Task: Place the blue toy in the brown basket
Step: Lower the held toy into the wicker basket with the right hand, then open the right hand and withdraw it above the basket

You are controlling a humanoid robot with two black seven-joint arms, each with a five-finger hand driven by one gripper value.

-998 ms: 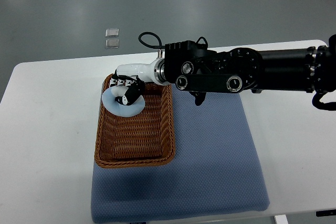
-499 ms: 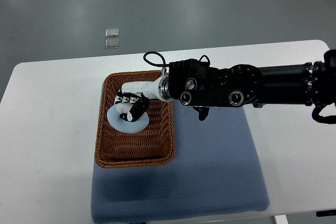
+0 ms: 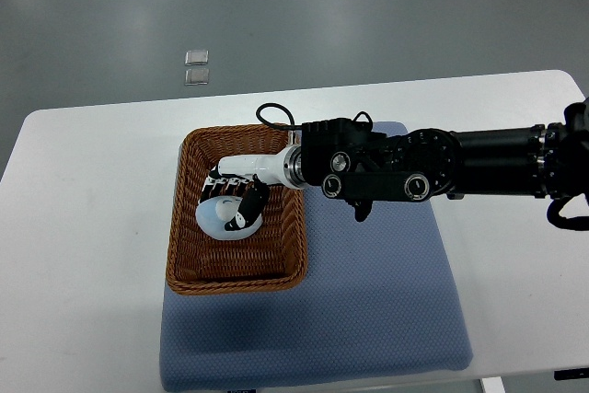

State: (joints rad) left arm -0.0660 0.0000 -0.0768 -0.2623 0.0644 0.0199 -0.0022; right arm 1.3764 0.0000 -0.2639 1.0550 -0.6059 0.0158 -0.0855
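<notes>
A brown woven basket (image 3: 189, 255) sits on the left part of a blue-grey mat on the white table. My right arm reaches in from the right edge, and its hand (image 3: 235, 200) is down inside the basket. The fingers are curled around a pale blue round toy (image 3: 219, 218), which lies low in the basket's middle. Whether the toy touches the basket floor I cannot tell. The left arm is out of view.
The blue-grey mat (image 3: 368, 310) covers the table's middle and front. The white table (image 3: 83, 246) extends left and right of it. Two small clear squares (image 3: 196, 66) lie on the grey floor beyond the table.
My right hand has carried the blue toy from the basket's far-left rim toward me and down into the middle of the basket. The arm has lowered with it.
</notes>
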